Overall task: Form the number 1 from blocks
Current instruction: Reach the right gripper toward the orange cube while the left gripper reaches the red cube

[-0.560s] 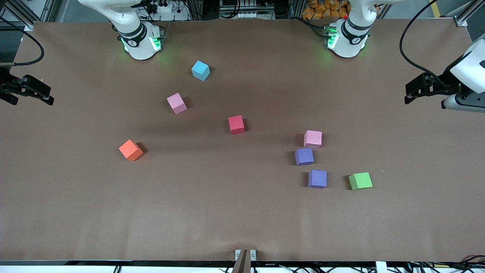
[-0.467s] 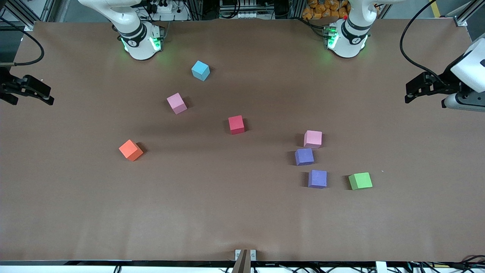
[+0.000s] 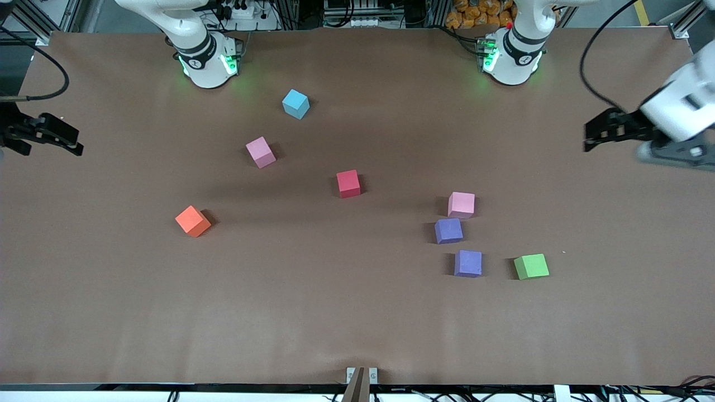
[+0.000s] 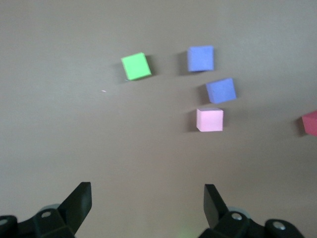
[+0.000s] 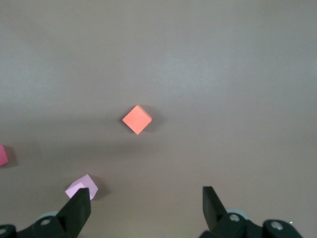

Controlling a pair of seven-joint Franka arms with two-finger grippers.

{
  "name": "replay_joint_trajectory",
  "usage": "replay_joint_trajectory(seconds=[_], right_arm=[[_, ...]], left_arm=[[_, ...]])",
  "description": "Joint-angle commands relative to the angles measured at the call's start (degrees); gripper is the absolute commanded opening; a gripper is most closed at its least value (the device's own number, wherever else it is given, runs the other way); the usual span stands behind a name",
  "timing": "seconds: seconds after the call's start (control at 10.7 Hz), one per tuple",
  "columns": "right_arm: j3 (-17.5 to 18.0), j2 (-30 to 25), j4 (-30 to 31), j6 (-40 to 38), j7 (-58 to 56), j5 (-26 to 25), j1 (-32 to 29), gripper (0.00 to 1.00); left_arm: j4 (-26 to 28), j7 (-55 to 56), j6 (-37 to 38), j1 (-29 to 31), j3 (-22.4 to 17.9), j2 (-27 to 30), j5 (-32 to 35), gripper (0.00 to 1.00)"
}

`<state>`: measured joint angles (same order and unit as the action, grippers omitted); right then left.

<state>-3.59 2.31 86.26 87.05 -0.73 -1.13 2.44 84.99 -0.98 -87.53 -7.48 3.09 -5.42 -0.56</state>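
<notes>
I see my left gripper (image 4: 147, 201) spread wide above bare table (image 4: 74, 144), with a pink block (image 4: 209, 120) nearest (two purple blocks (image 4: 221, 90) just past it).

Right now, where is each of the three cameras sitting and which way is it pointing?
Front view: high across the table, facing both bases; left gripper and right gripper hang open over the table ends.
Left wrist view: looks down past open fingers at green cube and pink cube.
Right wrist view: looks down past open fingers at orange cube.
Shared: red cube shows in all three views.
</notes>
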Motion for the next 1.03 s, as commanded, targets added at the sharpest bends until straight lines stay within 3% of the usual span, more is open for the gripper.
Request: replay_joint_trajectory(seconds=[0.0,0.19,0.47,0.56,0.93], right_arm=[[0.7,3.5,0.9,2.2,0.1,0.8,-1.1,1.00],[0.7,8.6,2.1,7.3,4.3,3.3,-0.9,1.00],[0.7,15.8,4.8,16.7,17.7,5.2,-0.9,1.00],[0.6,18.1,4.8,19.7,24.9,8.0,-1.3,1.00],[0.4,24.9,5.6,22.6,45.1,9.7,-0.9,1.00]], left_arm=[[10.1,2.0,-8.6,-1.0,2.7,-0.3,-0.9,1.00],[19.3,6.7,-17.3,-1.6,5.1,-0.3,-0.9,1.00],[26.5,13.4,-26.9,-3.3,6.1,-2.5,-1.2,1.00],[28.7,16.7,-30.8,-4.6,6.4,-3.5,-1.2,1.00],[27.4,29.9,-36.6,-10.7,9.4,-9.7,-0.7,1.00]])
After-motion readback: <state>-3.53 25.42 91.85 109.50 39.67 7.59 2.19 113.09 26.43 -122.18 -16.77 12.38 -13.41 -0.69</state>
